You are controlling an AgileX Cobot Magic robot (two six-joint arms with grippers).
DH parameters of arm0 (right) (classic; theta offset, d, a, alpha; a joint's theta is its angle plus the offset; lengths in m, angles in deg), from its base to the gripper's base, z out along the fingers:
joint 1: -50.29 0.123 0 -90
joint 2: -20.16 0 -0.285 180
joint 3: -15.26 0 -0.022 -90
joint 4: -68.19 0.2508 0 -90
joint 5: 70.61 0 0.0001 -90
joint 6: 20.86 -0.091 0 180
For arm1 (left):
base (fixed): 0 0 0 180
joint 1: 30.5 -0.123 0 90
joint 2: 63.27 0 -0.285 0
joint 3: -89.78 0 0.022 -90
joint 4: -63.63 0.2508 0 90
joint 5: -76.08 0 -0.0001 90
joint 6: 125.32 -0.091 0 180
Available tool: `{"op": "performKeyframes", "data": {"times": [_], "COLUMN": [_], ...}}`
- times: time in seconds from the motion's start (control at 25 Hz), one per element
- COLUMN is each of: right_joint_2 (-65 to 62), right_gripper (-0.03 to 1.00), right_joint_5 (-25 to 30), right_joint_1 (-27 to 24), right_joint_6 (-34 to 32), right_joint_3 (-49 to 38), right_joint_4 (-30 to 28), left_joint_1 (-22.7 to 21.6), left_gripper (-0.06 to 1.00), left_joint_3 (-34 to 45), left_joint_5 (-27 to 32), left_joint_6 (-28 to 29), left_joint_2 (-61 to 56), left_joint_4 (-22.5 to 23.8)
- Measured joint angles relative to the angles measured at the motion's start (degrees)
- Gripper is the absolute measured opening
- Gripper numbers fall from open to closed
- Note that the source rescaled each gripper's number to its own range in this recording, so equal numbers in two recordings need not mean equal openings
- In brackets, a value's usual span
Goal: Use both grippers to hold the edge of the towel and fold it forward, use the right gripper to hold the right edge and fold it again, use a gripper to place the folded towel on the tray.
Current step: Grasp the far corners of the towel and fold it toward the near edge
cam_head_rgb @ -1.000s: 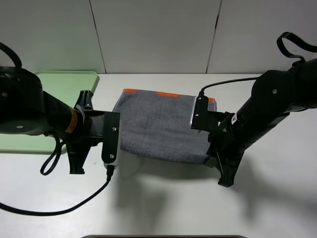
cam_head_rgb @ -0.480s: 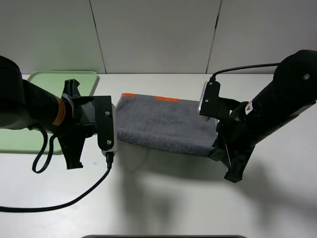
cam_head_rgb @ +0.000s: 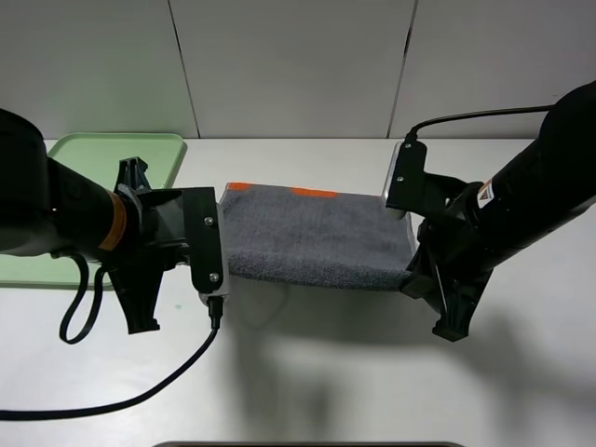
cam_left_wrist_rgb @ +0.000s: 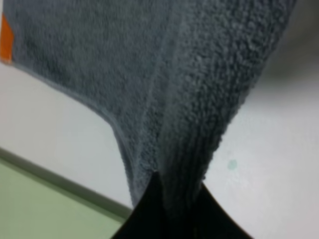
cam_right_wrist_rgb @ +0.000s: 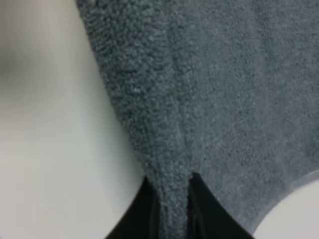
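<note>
Midway through the first fold, by the look of it, with left gripper [cam_head_rgb: 216, 268] and right gripper [cam_head_rgb: 411, 272] each clamped on a near corner of the towel [cam_head_rgb: 312, 237], raised off the bench [cam_head_rgb: 326, 372] mid-scene; second fold and transfer to the far-left tray [cam_head_rgb: 88, 154] not yet done.

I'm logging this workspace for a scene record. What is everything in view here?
towel: one, dark grey with orange stripe at far edge, mid-table, near edge raised
tray: one, pale green, far left of table
table: one, white, under everything
wall: pale grey panels, behind table
cables: two, black, one across table front left, one above right arm
left arm, right arm: two, black, flanking towel
left claw: black, shut on towel
right claw: black, shut on towel
</note>
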Motion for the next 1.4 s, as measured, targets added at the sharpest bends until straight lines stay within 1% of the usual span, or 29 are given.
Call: {"op": "performKeyframes", "data": {"times": [0.12,0.28,0.4,0.52,0.68,0.88,1.24,1.4], "right_joint_2": [0.0,0.0,0.0,0.0,0.0,1.2,12.2,16.7], "right_gripper": [0.00,0.00,0.00,0.00,0.00,0.00,0.00,0.00], "right_joint_5": [-0.9,-1.2,-0.3,0.5,0.9,0.7,-0.2,-0.2], "right_joint_1": [0.0,0.0,-0.1,-1.2,-3.5,-5.0,-6.0,-6.0], "right_joint_6": [-1.3,-3.0,-4.3,-4.6,-4.5,-4.1,-3.2,-2.9], "right_joint_3": [0.0,0.6,3.0,5.6,7.4,8.0,14.8,18.2], "right_joint_4": [0.0,-0.5,-1.4,-1.5,-1.4,-1.3,-1.5,-1.7], "left_joint_1": [0.0,0.0,-1.1,-2.6,-3.9,-5.8,-8.9,-11.1], "left_gripper": [0.00,0.00,0.00,0.00,0.00,0.00,0.00,0.00], "left_joint_3": [-2.0,-6.3,-9.9,-12.7,-15.6,-18.0,-20.9,-22.0], "left_joint_5": [2.5,5.8,9.1,10.8,10.4,8.9,8.3,6.6], "left_joint_6": [1.7,2.3,2.3,2.3,0.4,-0.3,-1.7,-1.7], "left_joint_2": [0.0,0.4,2.7,6.0,9.1,11.3,17.3,19.8], "left_joint_4": [-0.1,-0.1,-0.2,-0.3,-0.5,-0.8,-0.9,-0.8]}}
